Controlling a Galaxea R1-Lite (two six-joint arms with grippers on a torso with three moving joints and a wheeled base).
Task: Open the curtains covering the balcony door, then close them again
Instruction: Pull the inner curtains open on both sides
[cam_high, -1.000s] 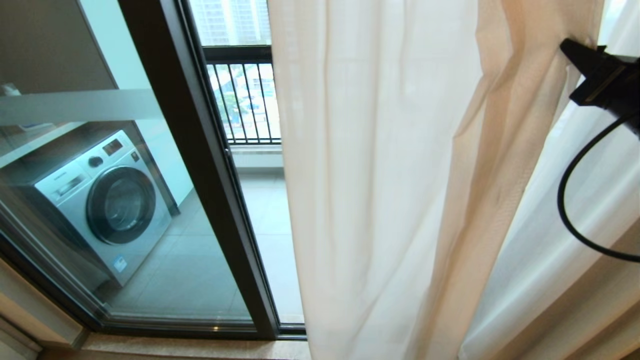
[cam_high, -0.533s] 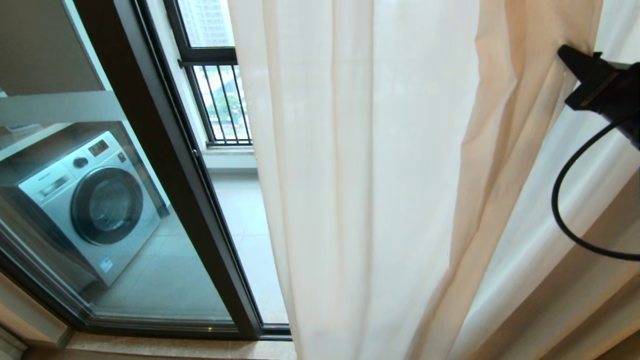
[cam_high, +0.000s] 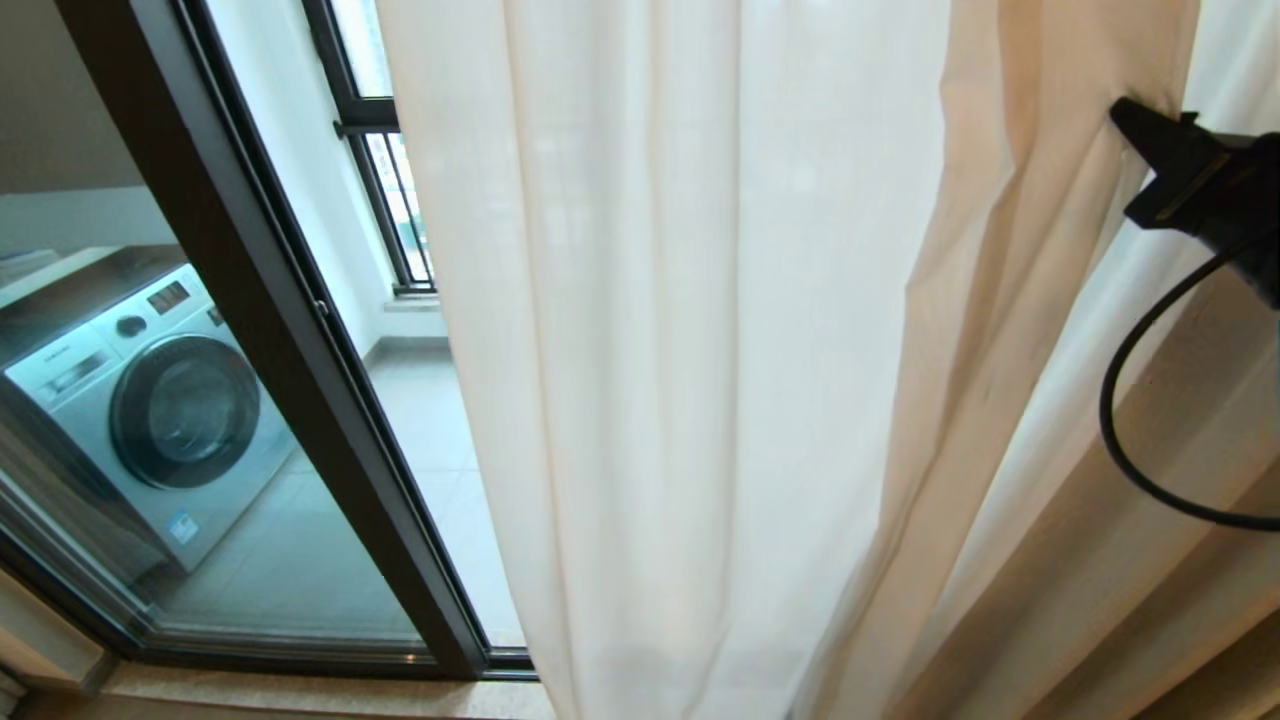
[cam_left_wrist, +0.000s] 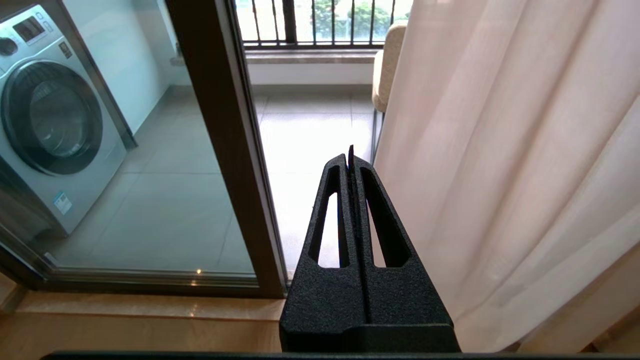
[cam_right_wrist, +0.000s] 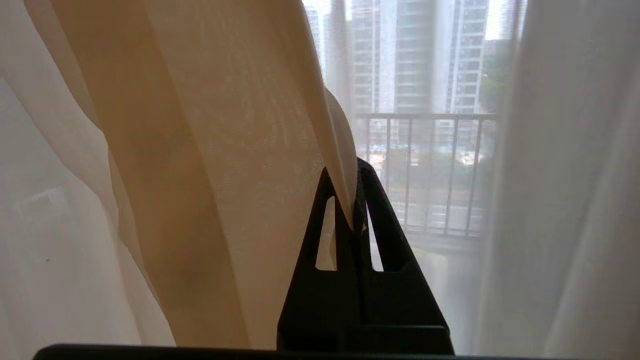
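Right end effector (cam_high: 1125, 112) sits at the upper right of the head view, fingers pinched tight on a fold of the curtains (cam_high: 700, 350), cable looping beneath. Left end effector (cam_left_wrist: 350, 155) is clamped shut, gripping nothing.

curtains (cam_high: 680, 350) – hide balcony door's (cam_high: 250, 330) right side | washing machine (cam_high: 140, 420) – cropped

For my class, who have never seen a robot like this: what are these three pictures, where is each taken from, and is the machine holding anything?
A wheeled robot with two arms. One picture looks down from its head; the others come from a camera on each wrist. Before it hangs the sheer curtain, beside the glass balcony door, with a washing machine behind the glass. The black wedge is an end effector. The right end effector, at the head view's right edge, is shut on a curtain fold. The left end effector is shut and empty, pointing at the doorway.
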